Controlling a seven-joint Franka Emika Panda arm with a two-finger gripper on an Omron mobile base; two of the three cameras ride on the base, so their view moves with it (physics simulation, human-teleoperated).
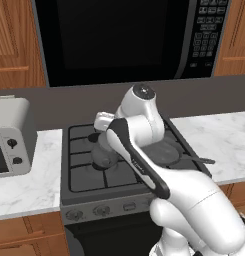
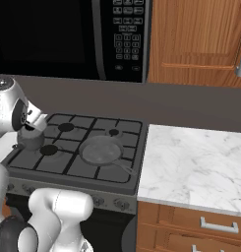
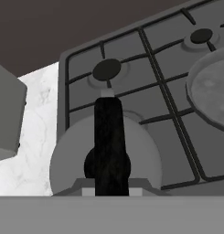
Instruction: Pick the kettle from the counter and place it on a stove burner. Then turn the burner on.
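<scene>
Your gripper (image 3: 111, 192) pinched the kettle (image 3: 104, 155) by its black handle. Kettle hung over the stove's grates (image 3: 173, 109), left of the pan (image 3: 211, 89).

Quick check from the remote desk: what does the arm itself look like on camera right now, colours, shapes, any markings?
The arm is glossy white with rounded, bulbous links. A dark band runs along the edge of the forearm link, and a dark grey round cap sits on top of the upper joint. No cables can be made out, but there is small light lettering on the dark band.

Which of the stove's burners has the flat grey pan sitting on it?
The front right burner, nearest the marble counter. The pan covers it, handle pointing toward the stove's front right corner, while the rear left burner cap and small rear right cap sit bare.
</scene>
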